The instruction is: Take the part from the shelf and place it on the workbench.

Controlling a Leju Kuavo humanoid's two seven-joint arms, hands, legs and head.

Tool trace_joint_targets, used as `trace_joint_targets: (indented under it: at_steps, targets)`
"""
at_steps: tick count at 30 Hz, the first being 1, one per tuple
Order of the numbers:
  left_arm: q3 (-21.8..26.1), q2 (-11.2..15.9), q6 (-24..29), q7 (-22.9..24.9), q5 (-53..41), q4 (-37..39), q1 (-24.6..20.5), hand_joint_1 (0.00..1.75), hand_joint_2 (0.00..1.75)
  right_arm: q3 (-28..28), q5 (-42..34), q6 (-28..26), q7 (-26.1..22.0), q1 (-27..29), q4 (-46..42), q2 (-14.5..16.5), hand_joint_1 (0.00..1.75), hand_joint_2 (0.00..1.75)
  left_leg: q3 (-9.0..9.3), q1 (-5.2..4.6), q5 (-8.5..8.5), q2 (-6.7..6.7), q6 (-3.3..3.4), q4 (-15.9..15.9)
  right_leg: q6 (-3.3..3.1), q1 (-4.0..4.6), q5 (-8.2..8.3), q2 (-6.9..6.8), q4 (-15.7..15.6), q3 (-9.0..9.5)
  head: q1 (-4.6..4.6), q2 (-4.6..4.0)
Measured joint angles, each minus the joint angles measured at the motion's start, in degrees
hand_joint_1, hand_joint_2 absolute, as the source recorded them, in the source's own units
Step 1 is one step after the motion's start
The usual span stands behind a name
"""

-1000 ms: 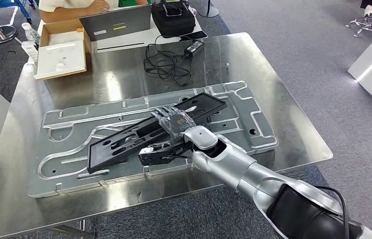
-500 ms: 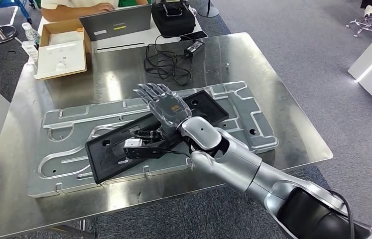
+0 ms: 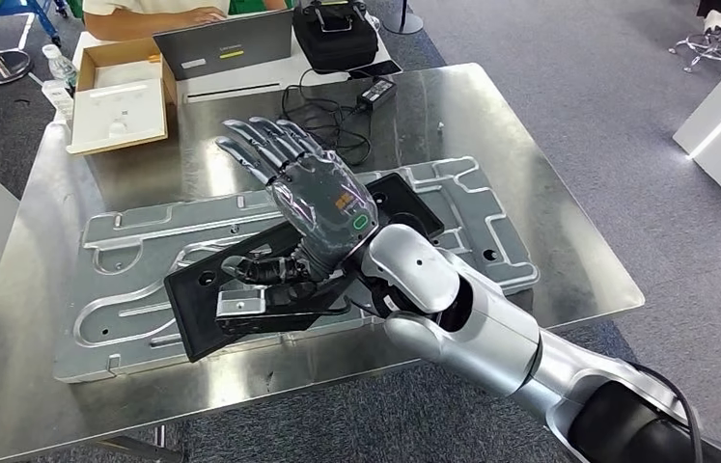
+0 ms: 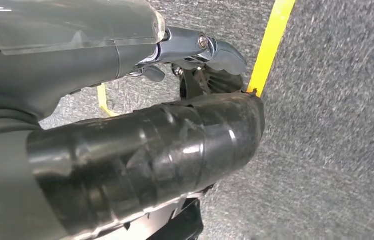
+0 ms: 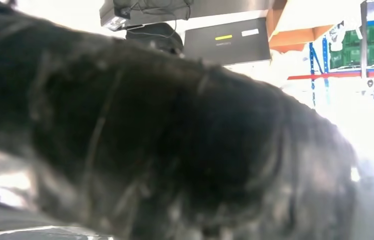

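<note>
From the head view, the right arm (image 3: pixel 491 328) enters at about five o'clock and reaches up and left over the near edge of the metal workbench (image 3: pixel 568 222). The right hand (image 3: pixel 313 198) is raised above the bench, fingers (image 3: pixel 255 145) spread apart and stretched toward eleven o'clock, holding nothing.

Below the hand and wrist lies the part (image 3: pixel 231 289), a long flat black tray-like piece. It rests on the large machined aluminium plate (image 3: pixel 134 241) that covers the middle of the bench, running diagonally from about eight o'clock to two o'clock; its far end (image 3: pixel 404 198) shows past the wrist. A small black block with a pale label (image 3: pixel 245 309) and some dark wires sits over the near part of the piece, just under the wrist; whether it touches the part I cannot tell.

Beyond the plate, at twelve o'clock, a tangle of black cable (image 3: pixel 322 121) leads to a power brick (image 3: pixel 378 92). At the far edge stand a grey laptop (image 3: pixel 226 43), a black case (image 3: pixel 337 34) and, at eleven o'clock, an open cardboard box (image 3: pixel 120 92) with a white insert. A person's arm (image 3: pixel 144 14) rests behind the laptop.

In the left wrist view the left hand (image 4: pixel 184 47) hangs over grey carpet with a yellow floor line (image 4: pixel 270 45); whether its fingers are curled or spread I cannot tell.
</note>
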Motion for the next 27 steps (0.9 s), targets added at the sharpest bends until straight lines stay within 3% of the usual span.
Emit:
trace_joint_targets:
  at_steps: [4, 6, 7, 9, 10, 11, 12, 13, 15, 17, 19, 21, 23, 25, 26, 27]
  targets:
    - [-0.1, 0.3, -0.3, 0.1, -0.4, 0.0, 0.0, 0.00, 0.00, 0.0, -0.4, 0.4, 0.0, 0.2, -0.3, -0.4, 0.00, 0.00, 0.07, 0.02, 0.27, 0.02, 0.54, -0.3, 0.51, 0.01, 0.23, 0.04, -0.3, 0.12, 0.00, 0.00]
    - [-0.1, 0.3, -0.2, 0.3, -0.6, 0.0, 0.0, 0.00, 0.00, -0.1, -0.5, 0.6, 0.1, 0.2, -0.4, -0.6, 0.00, 0.00, 0.71, 0.41, 1.14, 0.29, 1.05, -1.5, 1.00, 0.13, -0.64, -0.05, 0.5, -0.06, 0.03, 0.00]
    - [-0.1, 0.2, -0.1, 0.4, -0.6, 0.0, 0.0, 0.00, 0.00, -0.1, -0.5, 0.6, 0.1, 0.3, -0.5, -0.7, 0.00, 0.00, 1.01, 0.62, 1.55, 0.45, 1.28, -2.0, 1.23, 0.12, -1.96, -0.12, 2.3, -0.78, 0.03, 0.00]
    - [-0.1, 0.3, -0.2, 0.4, -0.6, 0.0, 0.0, 0.00, 0.00, -0.1, -0.6, 0.9, 0.1, 0.5, -0.6, -1.0, 0.00, 0.00, 1.05, 0.68, 1.82, 0.67, 1.47, -2.2, 1.72, -0.29, -5.66, -0.25, 9.1, -3.77, 0.03, 0.00]
    - [-0.1, 0.3, -0.3, 0.4, -0.7, 0.0, 0.0, 0.00, 0.00, -0.1, -0.8, 1.3, 0.2, 0.7, -0.6, -1.1, 0.00, 0.00, 0.91, 0.69, 1.81, 0.71, 1.47, -2.1, 2.00, -0.55, -6.92, -0.28, 12.5, -5.38, 0.02, 0.00]
    - [-0.1, 0.3, -0.3, 0.4, -0.7, 0.0, 0.1, 0.00, 0.00, -0.1, -1.0, 1.8, 0.2, 1.0, -0.7, -1.2, 0.00, 0.00, 0.77, 0.72, 1.76, 0.74, 1.43, -1.9, 2.27, -0.82, -7.18, -0.35, 14.6, -6.36, 0.02, 0.00]
    - [-0.2, 0.4, -0.4, 0.4, -0.7, 0.0, 0.1, 0.00, 0.00, -0.1, -1.2, 2.2, 0.3, 1.2, -0.9, -1.3, 0.00, 0.00, 0.65, 0.78, 1.65, 0.74, 1.33, -1.7, 2.52, -1.09, -6.26, -0.44, 14.5, -6.32, 0.02, 0.00]
    - [-0.2, 0.4, -0.4, 0.4, -0.7, 0.0, 0.1, 0.00, 0.00, -0.1, -1.4, 2.5, 0.3, 1.4, -1.2, -1.4, 0.00, 0.00, 0.55, 0.88, 1.44, 0.74, 1.17, -1.4, 2.72, -1.35, -4.43, -0.57, 12.3, -5.18, 0.02, 0.00]
    - [-0.3, 0.4, -0.3, 0.5, -0.8, 0.0, 0.1, 0.00, 0.00, 0.0, -1.8, 2.7, 0.2, 1.6, -1.8, -1.4, 0.00, 0.00, 0.22, 1.02, 0.79, 0.71, 0.54, -0.5, 2.86, -1.51, -1.35, -0.79, 5.2, -1.51, 0.04, 0.00]
    - [-0.4, 0.4, 0.1, 0.7, -0.9, 0.0, 0.1, 0.00, 0.00, 0.2, -2.0, 2.8, 0.1, 2.0, -2.3, -1.5, 0.00, 0.00, -0.27, 0.97, 0.41, 0.66, -0.22, 0.3, 2.37, -1.15, -0.89, -0.78, 1.6, 0.38, 0.03, 0.00]
    - [-0.4, 0.3, 0.3, 0.9, -1.0, 0.0, 0.1, 0.00, 0.00, 0.4, -2.2, 2.7, -0.3, 2.3, -2.5, -1.7, 0.00, 0.00, -0.54, 0.94, 0.47, 0.67, -0.87, 0.5, 1.52, -0.81, -1.13, -0.68, 1.4, 0.29, 0.01, 0.00]
    - [-0.5, 0.3, 0.2, 0.7, -1.0, 0.0, 0.0, 0.00, 0.00, 0.6, -2.5, 2.7, -0.6, 2.5, -2.8, -1.7, 0.00, 0.00, -0.96, 1.10, -0.69, 0.68, -1.38, 1.4, 0.49, -0.96, -0.81, -0.77, 0.9, 0.17, -0.01, 0.00]
    - [-0.5, 0.3, 0.3, 0.4, -0.8, 0.0, 0.0, 0.00, 0.00, 0.8, -2.9, 3.0, -0.7, 2.6, -3.5, -1.6, 0.00, 0.00, -2.70, 1.21, -4.30, 0.63, -1.67, 5.9, -0.47, -1.09, -0.27, -0.92, 0.4, -0.09, -0.02, 0.00]
    - [-0.5, 0.3, 1.0, -0.1, -0.5, 0.0, 0.0, 0.00, 0.00, 1.4, -3.1, 3.6, -0.5, 3.1, -3.9, -0.8, 0.00, 0.00, -5.37, 1.20, -8.10, 0.60, -1.89, 13.0, -0.93, -0.87, 0.15, -0.99, 0.4, -0.70, -0.02, 0.00]
    - [-0.5, 0.3, 1.4, -0.2, -0.4, 0.0, 0.1, 0.00, 0.00, 1.8, -2.9, 3.9, -0.3, 3.4, -4.0, -0.2, 0.00, 0.00, -6.12, 1.20, -8.76, 0.60, -1.98, 15.4, -1.01, -0.77, 0.35, -1.00, 0.5, -1.06, -0.02, 0.00]
    - [-0.5, 0.4, 1.6, -0.2, -0.4, 0.0, 0.1, 0.00, 0.00, 2.4, -2.7, 4.1, 0.0, 3.8, -4.0, 0.7, 0.00, 0.00, -6.00, 1.21, -8.33, 0.60, -2.03, 15.8, -1.01, -0.71, 0.53, -0.97, 0.6, -1.41, -0.02, 0.00]
